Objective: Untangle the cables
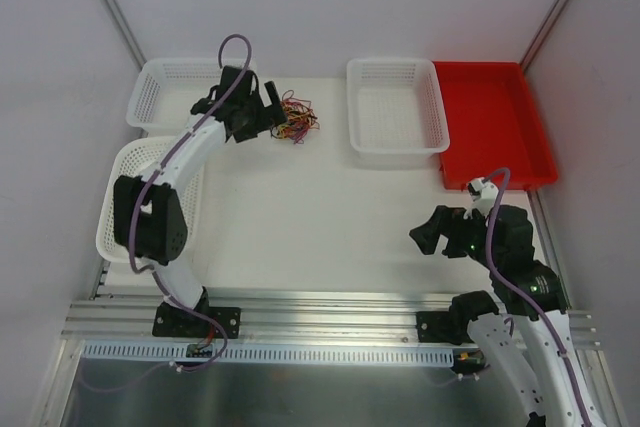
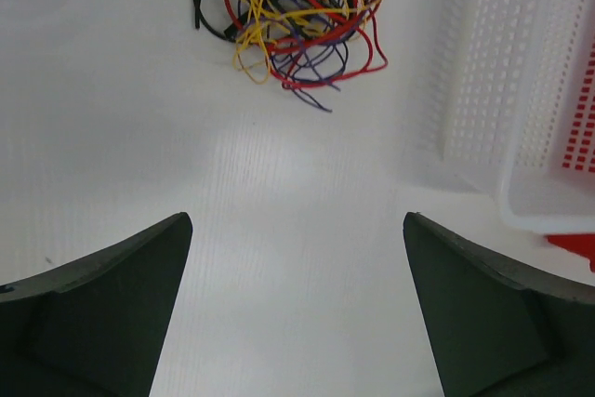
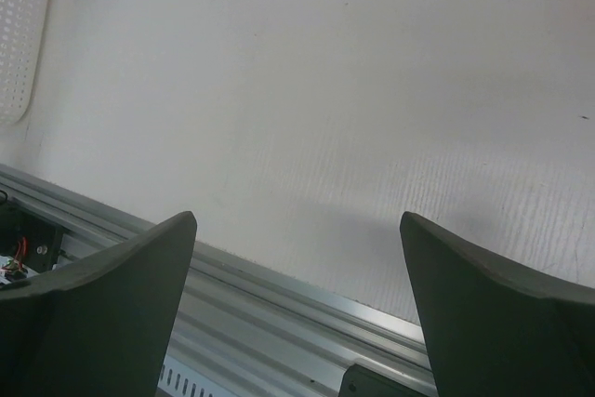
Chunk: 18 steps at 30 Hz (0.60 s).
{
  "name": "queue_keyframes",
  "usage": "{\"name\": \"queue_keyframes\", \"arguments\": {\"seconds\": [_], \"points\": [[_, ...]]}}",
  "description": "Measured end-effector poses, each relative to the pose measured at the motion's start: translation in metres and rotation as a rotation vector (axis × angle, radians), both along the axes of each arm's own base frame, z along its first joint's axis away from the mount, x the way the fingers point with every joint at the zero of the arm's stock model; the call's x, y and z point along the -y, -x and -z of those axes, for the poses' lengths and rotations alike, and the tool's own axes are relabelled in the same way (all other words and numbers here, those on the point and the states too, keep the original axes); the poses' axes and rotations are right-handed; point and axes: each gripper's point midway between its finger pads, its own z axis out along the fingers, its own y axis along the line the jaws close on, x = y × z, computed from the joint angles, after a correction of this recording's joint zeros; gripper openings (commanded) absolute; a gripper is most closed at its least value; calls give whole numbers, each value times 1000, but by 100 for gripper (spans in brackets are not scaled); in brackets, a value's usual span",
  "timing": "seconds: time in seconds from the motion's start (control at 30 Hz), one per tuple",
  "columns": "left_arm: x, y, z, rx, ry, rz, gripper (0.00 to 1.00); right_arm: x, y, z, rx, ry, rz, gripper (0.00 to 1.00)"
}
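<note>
L gripper (image 2: 297, 218) hovering, jaws wide, near tangled cables (image 2: 293, 16); R gripper (image 3: 297, 218) hanging wide-open over table (image 3: 372, 90).

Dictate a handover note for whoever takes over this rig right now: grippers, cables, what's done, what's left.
Left gripper: open, empty, hovering just short of the cables, not touching.
Right gripper: open, empty, over bare table near the front rail.
Cables: one tangled clump on the table, left of the central white basket.
Done: nothing separated yet.
Left: pull every wire apart.
</note>
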Motion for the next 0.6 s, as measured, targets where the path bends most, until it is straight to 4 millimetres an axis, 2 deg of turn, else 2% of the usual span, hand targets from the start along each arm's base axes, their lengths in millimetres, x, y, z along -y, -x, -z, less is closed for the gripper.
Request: {"name": "queue_keyframes", "arguments": {"seconds": [0.1, 0.23, 0.37, 0.43, 0.53, 0.57, 0.6], "points": [[12, -41, 18, -2, -46, -34, 99, 0, -3, 1, 1, 3, 4, 97], [22, -80, 48, -13, -107, -78, 99, 0, -4, 3, -5, 7, 7, 97], [27, -109, 80, -27, -154, -129, 99, 0, -6, 2, -2, 6, 6, 97], [27, -118, 95, -39, -170, -145, 98, 0, -7, 2, 1, 5, 6, 97], [29, -124, 120, -69, -173, -159, 82, -1, -8, 1, 7, 3, 6, 97], [30, -124, 127, -82, -172, -162, 70, -1, -8, 1, 7, 2, 5, 97], [31, -123, 132, -93, -169, -163, 64, -1, -9, 2, 8, 1, 4, 97]]}}
